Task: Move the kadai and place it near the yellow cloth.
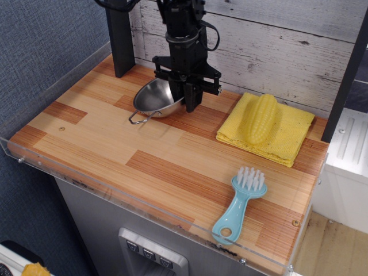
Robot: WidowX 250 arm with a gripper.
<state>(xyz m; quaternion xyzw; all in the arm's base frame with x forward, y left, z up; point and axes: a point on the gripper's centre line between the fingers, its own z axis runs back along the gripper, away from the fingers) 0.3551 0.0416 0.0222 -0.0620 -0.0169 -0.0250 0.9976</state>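
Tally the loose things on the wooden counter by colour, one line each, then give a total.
Yellow: 2, the cloth and the corn cob lying on it
Silver: 1, the pan, tilted, its rim at the pincer
Light blue: 1, the brush
Total: 4

We see a kadai [154, 99] of polished, mirror-bright steel on a smooth wooden table [144, 155] of striped planks in pale and reddish tones — its front edged in clear, glossy plastic. Beside it, the yellow cloth [287, 135] shows a nubby, matt weave under a shiny plastic corn cob [260, 119], while the brush [238, 204] pairs a sleek pale-blue plastic handle with white bristles. Behind stands a rough, whitewashed plank wall [276, 46] — the gripper [189, 98] looks matt black.
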